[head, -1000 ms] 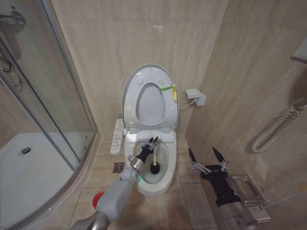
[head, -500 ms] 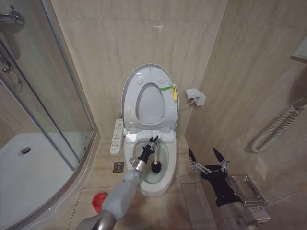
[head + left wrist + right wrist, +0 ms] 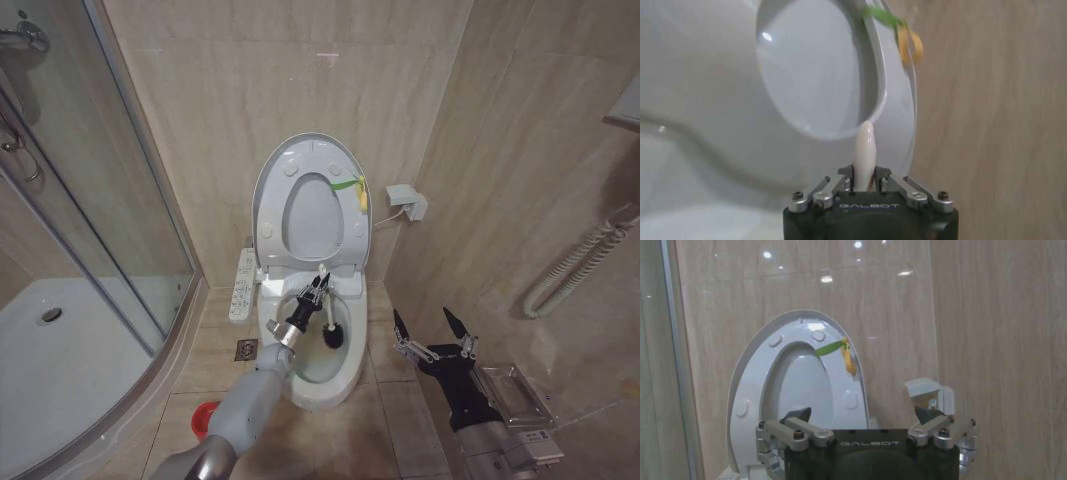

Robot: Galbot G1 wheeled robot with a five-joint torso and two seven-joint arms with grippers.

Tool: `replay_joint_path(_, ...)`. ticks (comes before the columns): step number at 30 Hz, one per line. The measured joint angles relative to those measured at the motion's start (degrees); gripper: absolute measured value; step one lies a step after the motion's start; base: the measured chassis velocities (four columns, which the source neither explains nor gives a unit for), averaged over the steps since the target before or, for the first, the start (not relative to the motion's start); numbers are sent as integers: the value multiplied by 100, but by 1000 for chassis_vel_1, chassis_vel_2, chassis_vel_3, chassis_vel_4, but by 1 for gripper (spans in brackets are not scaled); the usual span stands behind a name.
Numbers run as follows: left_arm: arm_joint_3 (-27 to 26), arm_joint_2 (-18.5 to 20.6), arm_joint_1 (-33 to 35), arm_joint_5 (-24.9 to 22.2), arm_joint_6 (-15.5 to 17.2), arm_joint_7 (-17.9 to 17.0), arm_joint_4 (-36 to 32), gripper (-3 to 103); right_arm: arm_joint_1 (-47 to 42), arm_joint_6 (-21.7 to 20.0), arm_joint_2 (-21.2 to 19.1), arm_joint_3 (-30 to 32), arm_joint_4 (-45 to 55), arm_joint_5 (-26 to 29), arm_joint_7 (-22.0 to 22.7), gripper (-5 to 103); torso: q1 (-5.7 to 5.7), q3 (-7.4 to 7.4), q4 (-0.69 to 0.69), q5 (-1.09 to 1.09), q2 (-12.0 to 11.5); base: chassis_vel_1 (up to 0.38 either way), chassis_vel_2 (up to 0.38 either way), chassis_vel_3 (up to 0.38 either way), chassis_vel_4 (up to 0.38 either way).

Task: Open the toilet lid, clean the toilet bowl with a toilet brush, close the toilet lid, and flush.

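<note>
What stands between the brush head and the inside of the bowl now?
Nothing visible does. The toilet lid stands raised against the wall, so the toilet bowl is open. The left gripper holds the toilet brush with its dark head already inside the bowl. The right gripper waits open beside the toilet.

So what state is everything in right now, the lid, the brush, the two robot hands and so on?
toilet lid: raised, upright against the wall
seat ring: raised too, against the lid
toilet bowl: uncovered, brush head inside
toilet brush: held by its handle, dark head down in the bowl
left gripper: fingers shut on the brush handle, over the bowl
right gripper: fingers open, holding nothing, right of the toilet
red cup holder: on the floor, without the brush
</note>
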Motion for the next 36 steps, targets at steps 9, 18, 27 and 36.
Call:
replay_joint_path(9,-189,34,82,298,-185,265,167,21,0,0,0,0,0,0,0,100,0,0,1,0,0,0,0,0,0)
replay_joint_path(18,-228,-2,6,363,-201,361,325,21,0,0,0,0,0,0,0,100,0,0,0,0,0,0,0,0,0)
replay_joint_path(27,-168,-78,2,-37,37,216,140,21,0,0,0,0,0,0,0,100,0,0,2,1,0,0,0,0,0)
replay_joint_path(36,-206,-219,-129,160,172,85,224,21,0,0,0,0,0,0,0,100,0,0,0,1,0,0,0,0,0)
